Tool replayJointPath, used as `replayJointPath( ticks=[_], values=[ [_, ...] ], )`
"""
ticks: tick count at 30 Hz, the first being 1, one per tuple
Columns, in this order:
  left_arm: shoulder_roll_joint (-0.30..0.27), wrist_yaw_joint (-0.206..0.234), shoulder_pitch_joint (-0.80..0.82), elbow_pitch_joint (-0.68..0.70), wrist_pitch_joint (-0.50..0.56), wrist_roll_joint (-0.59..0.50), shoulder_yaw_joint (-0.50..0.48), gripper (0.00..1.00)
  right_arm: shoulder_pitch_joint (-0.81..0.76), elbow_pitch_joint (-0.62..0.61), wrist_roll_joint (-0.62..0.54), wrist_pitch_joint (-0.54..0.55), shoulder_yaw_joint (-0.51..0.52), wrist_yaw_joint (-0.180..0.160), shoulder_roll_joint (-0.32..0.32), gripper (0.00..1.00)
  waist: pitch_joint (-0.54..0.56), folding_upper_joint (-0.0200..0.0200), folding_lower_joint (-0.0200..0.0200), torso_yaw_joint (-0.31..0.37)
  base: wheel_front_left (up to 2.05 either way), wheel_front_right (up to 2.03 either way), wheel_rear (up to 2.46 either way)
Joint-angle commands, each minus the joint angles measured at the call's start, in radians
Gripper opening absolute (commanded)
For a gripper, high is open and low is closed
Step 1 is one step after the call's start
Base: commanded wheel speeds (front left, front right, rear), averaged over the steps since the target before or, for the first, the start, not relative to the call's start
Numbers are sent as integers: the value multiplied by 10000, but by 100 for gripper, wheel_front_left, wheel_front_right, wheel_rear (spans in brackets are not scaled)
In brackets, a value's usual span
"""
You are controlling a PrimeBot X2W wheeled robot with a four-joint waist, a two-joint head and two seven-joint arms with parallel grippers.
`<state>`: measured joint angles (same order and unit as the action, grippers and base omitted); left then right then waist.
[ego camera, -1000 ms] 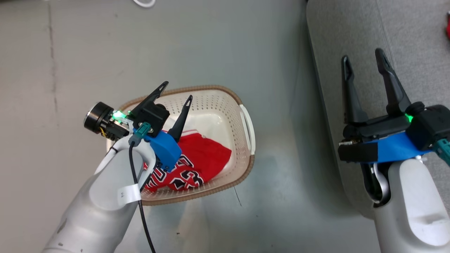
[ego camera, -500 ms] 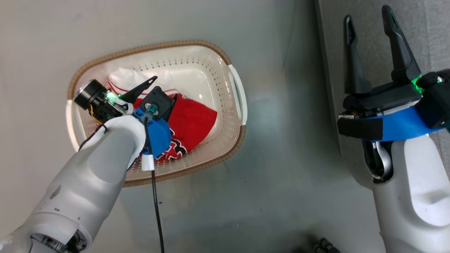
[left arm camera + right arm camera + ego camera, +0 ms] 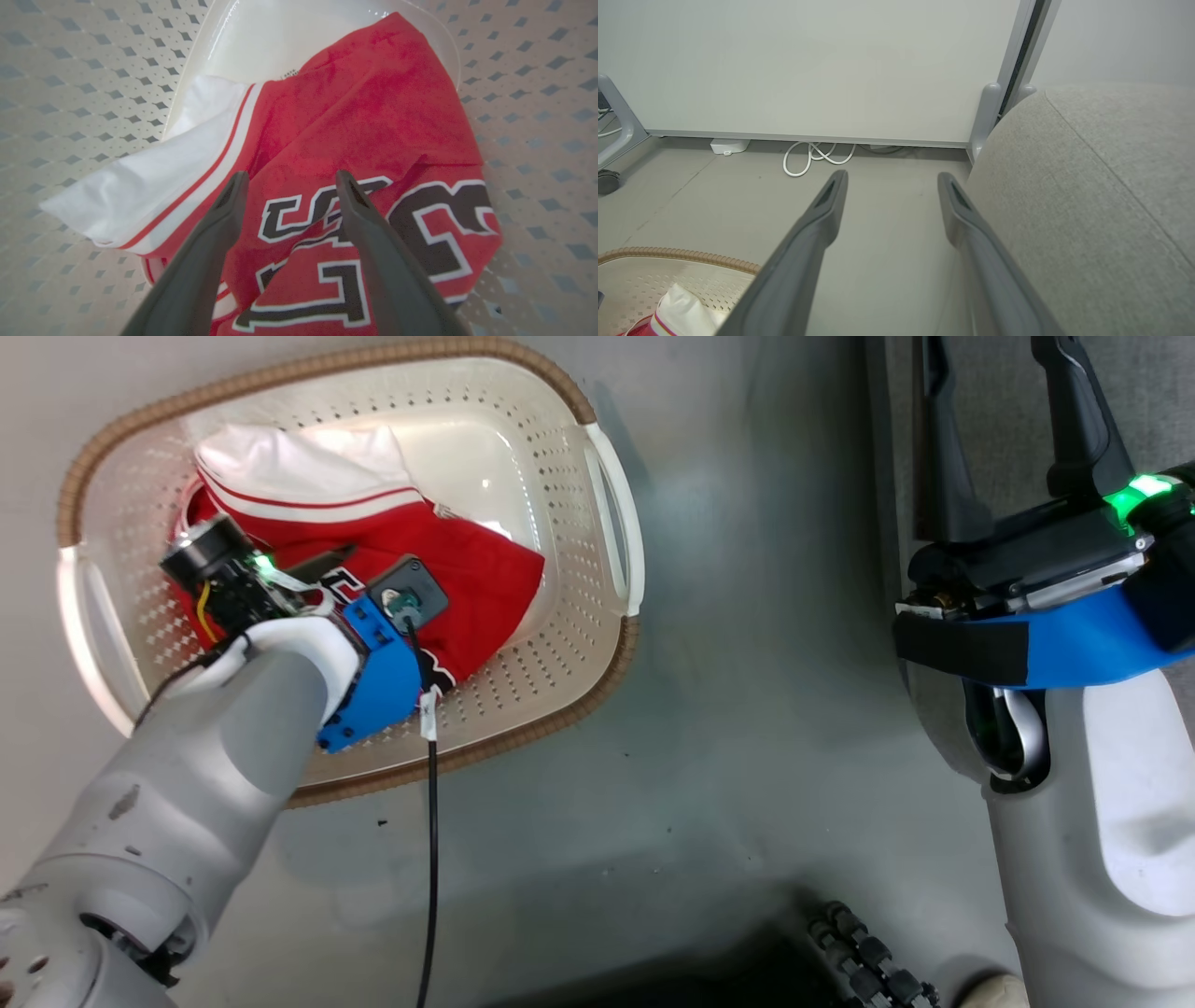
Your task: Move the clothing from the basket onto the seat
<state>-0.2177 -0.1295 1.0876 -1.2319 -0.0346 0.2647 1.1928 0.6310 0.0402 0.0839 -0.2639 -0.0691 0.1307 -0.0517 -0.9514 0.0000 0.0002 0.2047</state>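
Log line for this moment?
left hand: open, over red lettered jersey in cream perforated plastic basket | right hand: open, near light-grey fabric seat

The head camera looks almost straight down from high up, taking in the laundry basket (image 3: 560, 644) on the floor (image 3: 747, 756) at its upper left and the edge of the sofa seat (image 3: 1008, 429) along its right. The left wrist camera sits inside that basket, pointing down along the left hand (image 3: 292, 175) and very near the red jersey (image 3: 373, 107), whose lettering spreads across the view; the head camera sees the same jersey from farther off. The right wrist camera rides low beside the seat, facing level across the floor along the right hand (image 3: 892, 175) toward a pale wall panel (image 3: 808, 60), and catches the basket's rim at its lower left corner.
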Motion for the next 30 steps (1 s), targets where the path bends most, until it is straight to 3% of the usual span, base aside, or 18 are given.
replayJointPath(
  ticks=[1,11,19,20,22,30],
  values=[
    [-119,-9,277,-45,85,67,127,100,172,-84,53,-9,-19,1,22,100,-239,0,-2,115,0,0,0],
    [-612,-9,847,-242,1022,-161,792,100,116,-628,145,-7,-161,1,23,100,-1071,0,-2,445,0,0,0],
    [-509,-9,1098,-337,1678,-151,868,100,-125,-1016,108,-7,-9,1,24,100,-1416,0,-2,536,0,0,0],
    [-485,-8,1127,-355,1784,-180,872,76,-145,-1036,97,-7,22,1,24,100,-1432,0,-2,525,0,0,0],
    [-373,-6,1170,-390,2009,-218,878,0,-184,-1077,49,-7,117,1,24,100,-1429,0,-2,473,0,0,0],
    [15,-7,1075,-331,1864,-96,861,0,-220,-994,-93,-7,269,1,24,100,-1168,0,-2,281,0,0,0]
  ],
)
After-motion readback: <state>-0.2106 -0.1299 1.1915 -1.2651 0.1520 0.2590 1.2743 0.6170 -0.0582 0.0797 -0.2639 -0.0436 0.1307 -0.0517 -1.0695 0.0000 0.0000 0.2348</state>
